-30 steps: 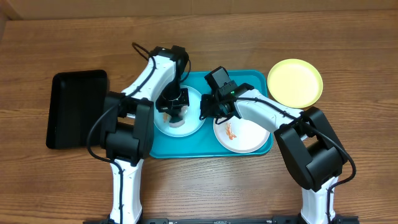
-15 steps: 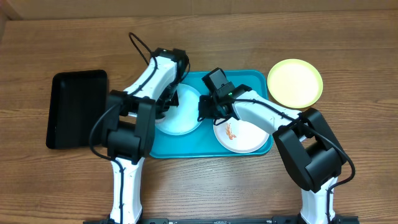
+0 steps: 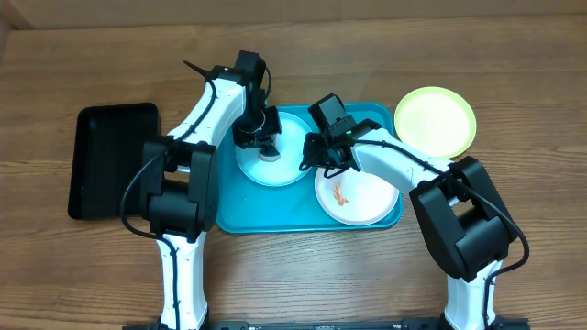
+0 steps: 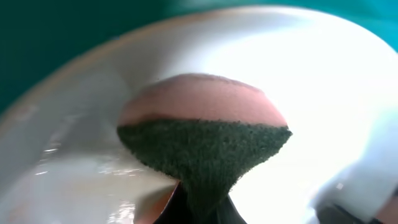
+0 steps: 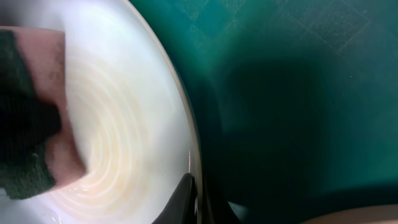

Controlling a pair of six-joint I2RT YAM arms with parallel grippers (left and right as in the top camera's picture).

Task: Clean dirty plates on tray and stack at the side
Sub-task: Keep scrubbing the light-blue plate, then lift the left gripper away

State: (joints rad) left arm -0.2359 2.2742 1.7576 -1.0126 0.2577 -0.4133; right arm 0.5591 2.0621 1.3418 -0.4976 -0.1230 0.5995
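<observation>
The light blue plate [image 3: 286, 167] lies on the left half of the turquoise tray [image 3: 275, 218]. My left gripper [image 3: 267, 147] is shut on a pink and dark green sponge [image 4: 205, 134] and presses it onto this plate [image 4: 336, 87]. My right gripper [image 3: 309, 161] is shut on the plate's right rim [image 5: 186, 143], one finger on each side of the rim; the sponge shows at the left in the right wrist view [image 5: 28, 118]. The white plate [image 3: 362, 200] with an orange smear [image 3: 340, 193] lies on the tray's right half. The yellow-green plate [image 3: 436, 121] sits on the table right of the tray.
A smaller black tray [image 3: 112, 160] stands on the wooden table at the left. The two arms reach over the tray's far half.
My left gripper swept the sponge from the plate's left side to its middle. The light blue plate shifted a little away and to the right, with my right gripper on its rim.
</observation>
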